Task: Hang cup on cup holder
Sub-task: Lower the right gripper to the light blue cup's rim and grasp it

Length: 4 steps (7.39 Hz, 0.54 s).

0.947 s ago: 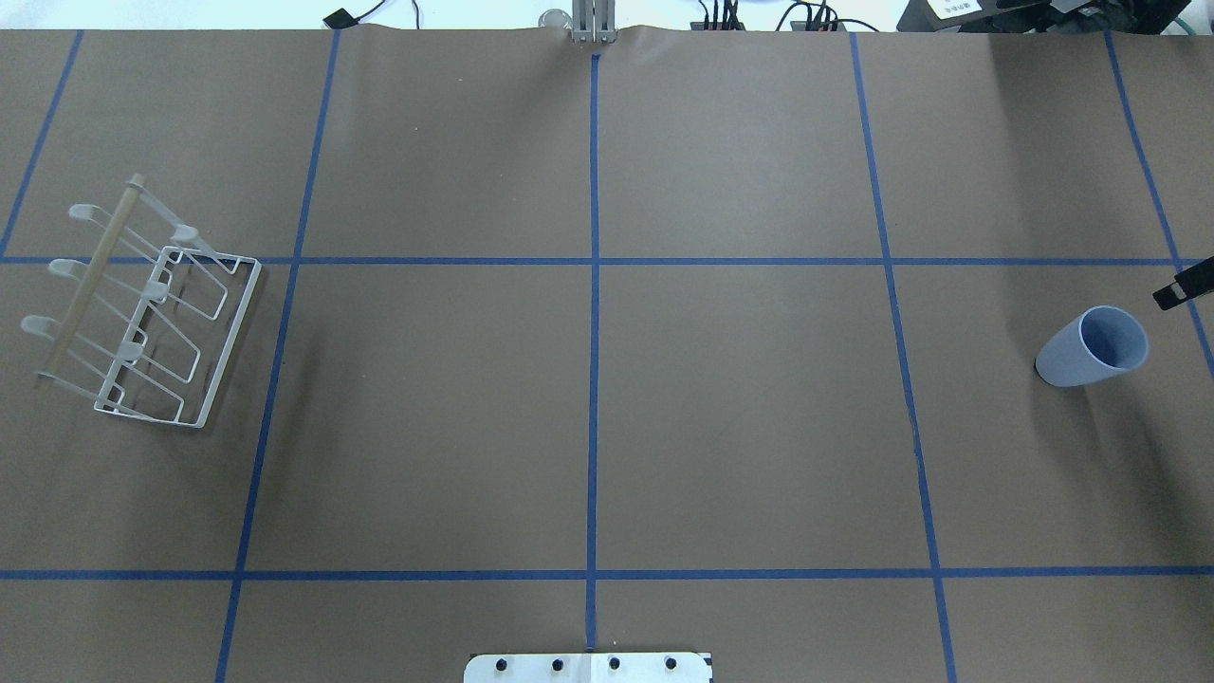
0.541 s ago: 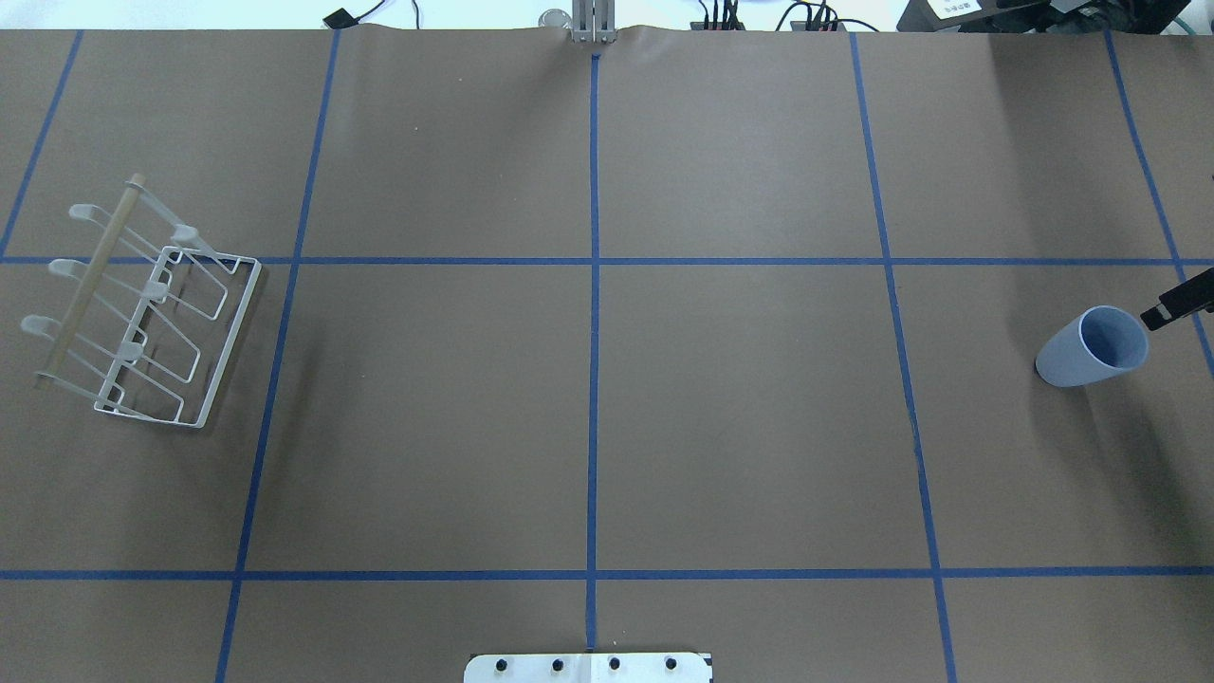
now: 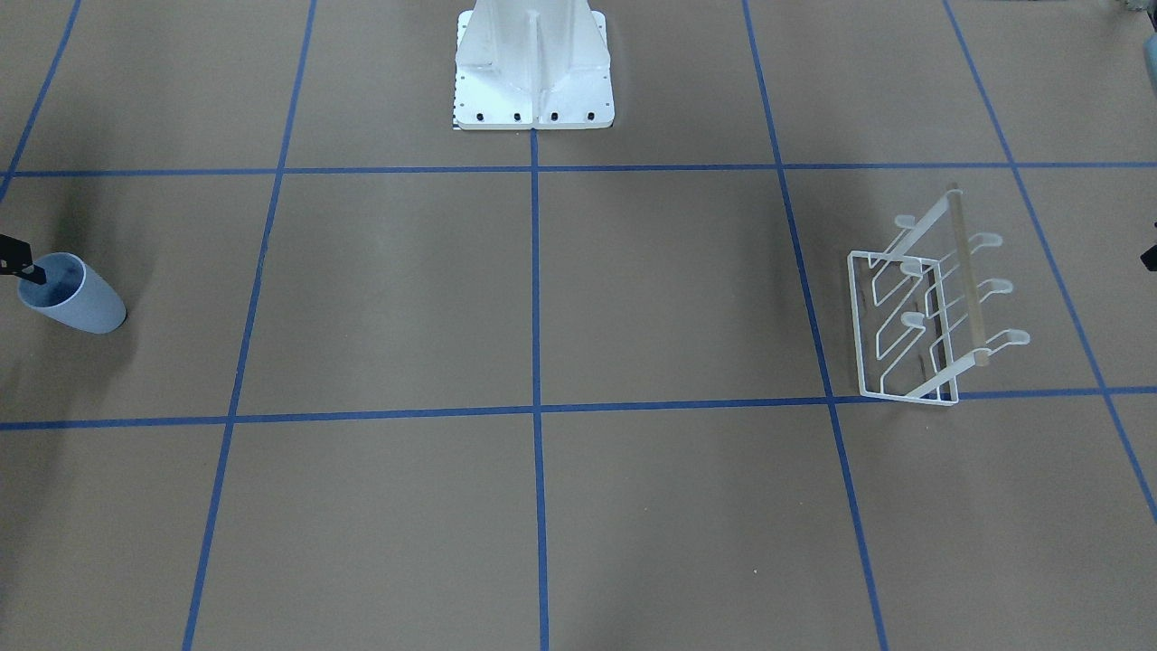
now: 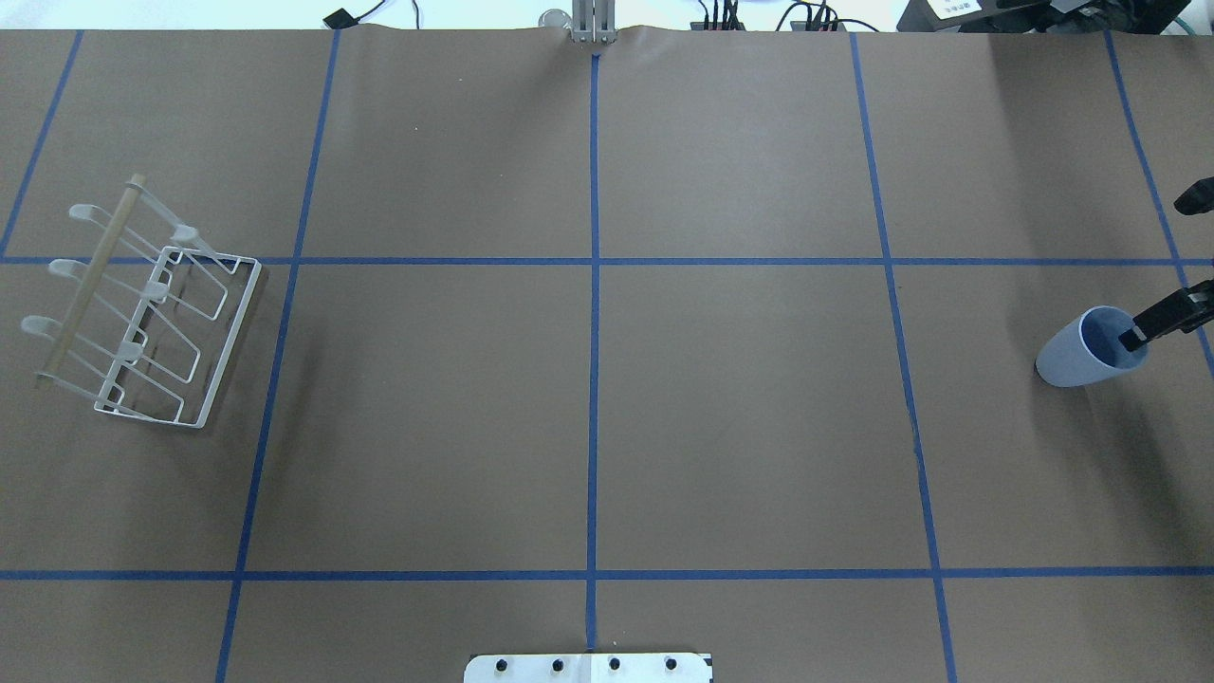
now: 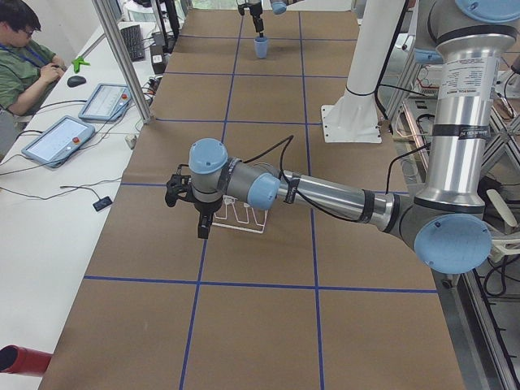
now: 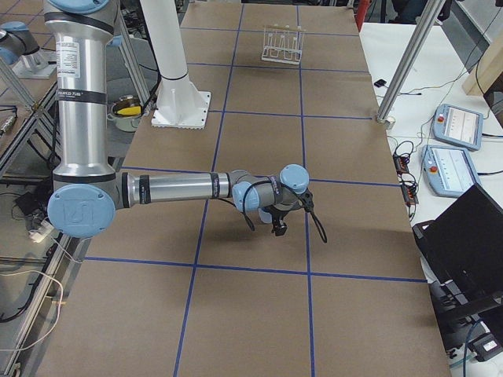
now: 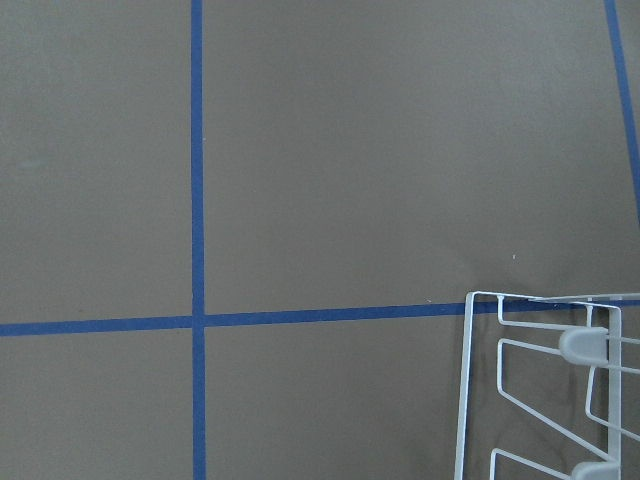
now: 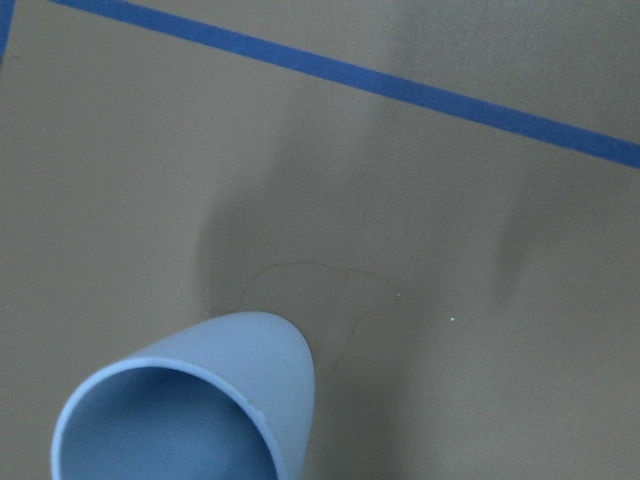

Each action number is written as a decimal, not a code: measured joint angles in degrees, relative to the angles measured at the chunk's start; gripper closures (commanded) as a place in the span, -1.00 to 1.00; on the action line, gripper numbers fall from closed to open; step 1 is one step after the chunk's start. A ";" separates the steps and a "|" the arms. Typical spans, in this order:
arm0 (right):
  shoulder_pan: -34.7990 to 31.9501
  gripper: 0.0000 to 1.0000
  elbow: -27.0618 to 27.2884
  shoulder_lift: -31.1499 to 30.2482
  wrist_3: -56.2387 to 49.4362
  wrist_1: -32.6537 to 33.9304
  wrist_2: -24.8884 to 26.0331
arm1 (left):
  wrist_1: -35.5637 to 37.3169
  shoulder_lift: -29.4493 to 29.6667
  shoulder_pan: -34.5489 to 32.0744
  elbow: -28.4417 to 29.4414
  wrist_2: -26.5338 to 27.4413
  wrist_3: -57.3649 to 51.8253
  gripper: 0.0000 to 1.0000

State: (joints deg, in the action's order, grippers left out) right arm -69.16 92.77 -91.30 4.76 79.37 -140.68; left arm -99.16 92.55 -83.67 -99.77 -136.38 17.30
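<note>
The pale blue-grey cup (image 4: 1076,356) stands upright, mouth up, at the table's far right; it also shows in the front view (image 3: 81,303) and the right wrist view (image 8: 200,400). My right gripper (image 4: 1157,270) is open. One finger (image 4: 1162,318) has its tip over the cup's mouth and the other (image 4: 1193,197) is well clear of it. The white wire cup holder (image 4: 161,323) with its wooden rod stands at the far left, with nothing on its prongs. My left gripper (image 5: 199,215) hovers beside the cup holder (image 5: 242,218); it is open.
The white robot base (image 3: 533,81) stands at the table's middle edge. Blue tape lines grid the brown table. An operator (image 5: 24,57) sits by tablets (image 5: 57,138) beyond the far long edge. A laptop (image 6: 464,236) is beside the cup's end.
My right gripper has moved in from the right edge toward the cup; its lower finger now reaches over the cup's mouth, and the second finger has come into view. Cup and holder have not moved.
</note>
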 measured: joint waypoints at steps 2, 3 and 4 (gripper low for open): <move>0.53 1.00 -0.52 0.67 0.18 -0.07 -0.02 | 0.20 0.00 0.00 0.15 -0.10 0.03 -0.97; 0.64 1.00 -0.32 1.24 0.20 -0.15 -0.05 | 0.27 0.00 0.00 0.25 -0.11 0.05 -0.97; 0.79 1.00 0.30 1.70 0.28 -0.20 -0.11 | 0.32 0.00 0.00 0.31 -0.11 0.05 -0.97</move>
State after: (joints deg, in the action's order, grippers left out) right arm -68.37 93.08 -89.60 5.04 79.17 -140.79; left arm -98.83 92.55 -83.67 -99.46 -136.49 17.35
